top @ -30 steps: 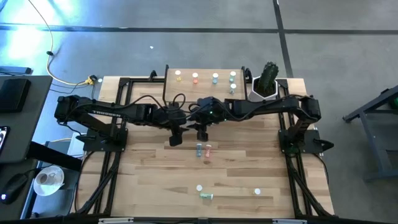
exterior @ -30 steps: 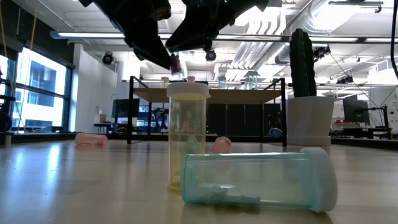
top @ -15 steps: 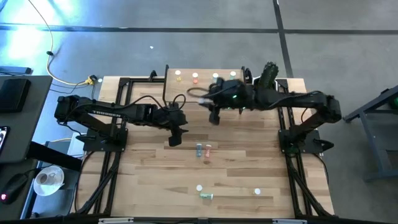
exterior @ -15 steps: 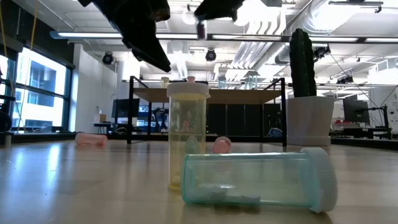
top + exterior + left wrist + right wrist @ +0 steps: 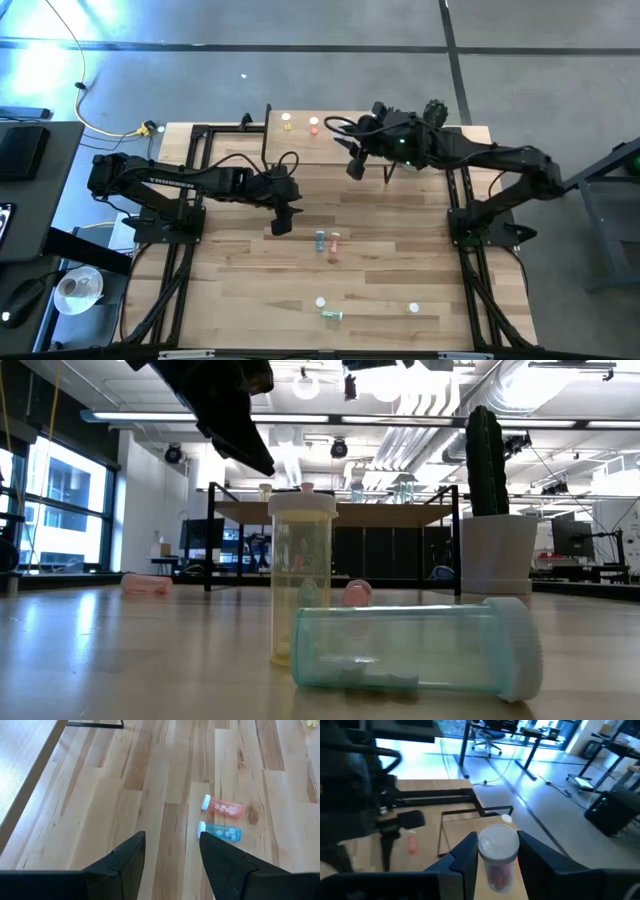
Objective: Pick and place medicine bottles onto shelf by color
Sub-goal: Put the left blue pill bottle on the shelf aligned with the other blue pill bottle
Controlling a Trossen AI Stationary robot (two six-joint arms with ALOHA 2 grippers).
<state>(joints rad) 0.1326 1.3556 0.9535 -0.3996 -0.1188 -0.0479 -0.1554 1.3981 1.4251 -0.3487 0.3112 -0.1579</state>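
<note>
Pink bottle (image 5: 497, 855) clamped in right end effector (image 5: 353, 166) above the shelf (image 5: 300, 118) | left end effector (image 5: 281, 222) apart, empty, over table (image 5: 240, 260) centre

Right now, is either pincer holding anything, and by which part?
The right pincer grips a pink bottle by its white cap, near the shelf. The left pincer is open and empty.

My left claw (image 5: 170, 857) hangs above bare worktop (image 5: 240, 275), with a pink bottle (image 5: 222, 807) and a blue bottle (image 5: 220, 832) lying side by side just ahead. Near the front edge, an upright yellow bottle (image 5: 301, 578) and a toppled green one (image 5: 415, 647) are clear of both arms.
</note>
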